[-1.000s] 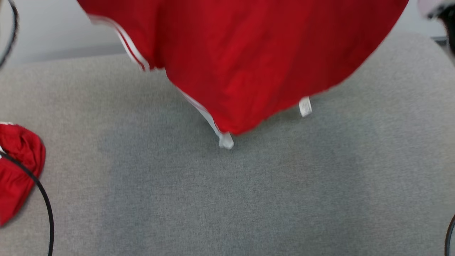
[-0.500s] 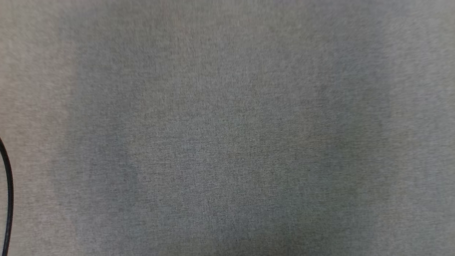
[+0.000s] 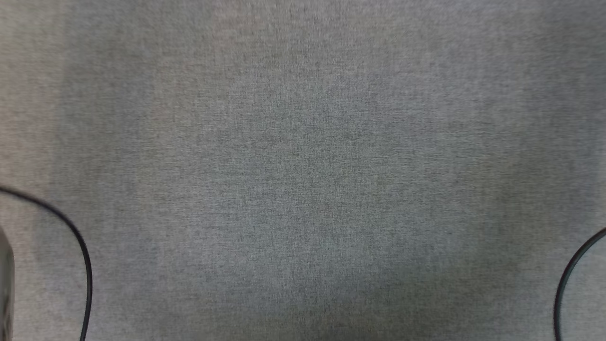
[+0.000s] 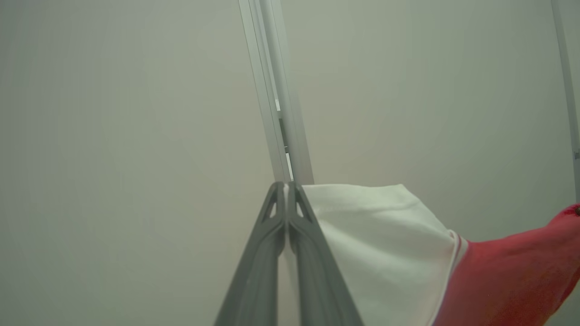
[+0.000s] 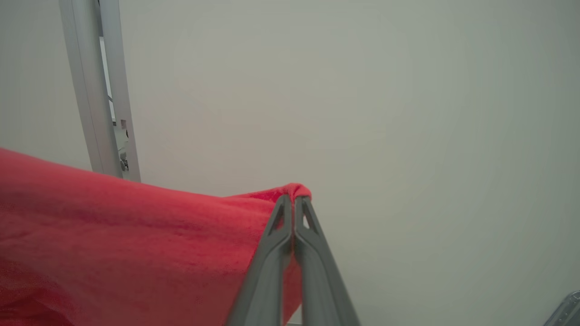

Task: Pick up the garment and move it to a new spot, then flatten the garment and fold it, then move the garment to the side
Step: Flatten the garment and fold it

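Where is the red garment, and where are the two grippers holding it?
garment point(image 5: 136, 235): right wrist view, on its red cloth.
left gripper point(image 4: 286, 186): left wrist view, between its shut fingertips.
right gripper point(image 5: 293, 199): right wrist view, between its shut fingertips.
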Motion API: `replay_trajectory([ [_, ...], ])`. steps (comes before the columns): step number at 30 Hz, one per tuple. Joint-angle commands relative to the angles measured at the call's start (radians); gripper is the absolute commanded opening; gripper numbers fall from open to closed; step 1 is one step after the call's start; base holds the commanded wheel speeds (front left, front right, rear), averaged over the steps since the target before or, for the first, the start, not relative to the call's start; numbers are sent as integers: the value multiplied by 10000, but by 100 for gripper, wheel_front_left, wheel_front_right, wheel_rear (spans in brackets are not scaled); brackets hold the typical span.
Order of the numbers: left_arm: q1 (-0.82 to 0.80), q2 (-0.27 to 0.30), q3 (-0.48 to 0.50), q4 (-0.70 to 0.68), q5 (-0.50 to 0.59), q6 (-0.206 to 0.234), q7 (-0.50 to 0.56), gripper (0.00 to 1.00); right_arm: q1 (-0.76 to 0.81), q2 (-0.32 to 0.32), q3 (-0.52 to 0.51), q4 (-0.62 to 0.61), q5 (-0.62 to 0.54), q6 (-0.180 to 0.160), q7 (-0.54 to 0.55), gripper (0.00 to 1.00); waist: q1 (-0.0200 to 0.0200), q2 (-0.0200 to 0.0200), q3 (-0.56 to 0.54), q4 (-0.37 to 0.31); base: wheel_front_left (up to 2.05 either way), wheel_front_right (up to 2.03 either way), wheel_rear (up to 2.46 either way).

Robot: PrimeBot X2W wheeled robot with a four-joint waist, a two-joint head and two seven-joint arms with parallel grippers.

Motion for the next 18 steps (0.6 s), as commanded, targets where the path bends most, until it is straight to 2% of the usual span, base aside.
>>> replay_trajectory([
  [1,845,323,-112,-418,-309,17,-12,0,686,-45,-27,-52,108,-6,-52,0,-1,0,-459,-19,0,0,0],
  [6,3981,646,131,-1932,-1029,15,-13,0,2685,-199,231,-331,855,-6,-53,0,-1,0,-1561,-9,0,0,0],
  [7,3981,646,131,-1932,-1029,15,-13,0,2685,-199,231,-331,855,-6,-53,0,-1,0,-1561,-9,0,0,0],
  [9,5366,617,453,-2543,-957,14,-14,0,3593,-293,327,-629,1215,-6,-51,0,-1,0,-2043,7,0,0,0],
  [14,8584,99,1398,-3864,-725,15,-15,0,5785,-440,627,-1467,1678,-8,-53,0,-1,0,-3073,-28,0,0,0],
  [18,10436,-419,1721,-4471,-463,14,-15,0,7377,-459,581,-2159,1564,-8,-53,0,-1,0,-3818,-7,0,0,0],
])
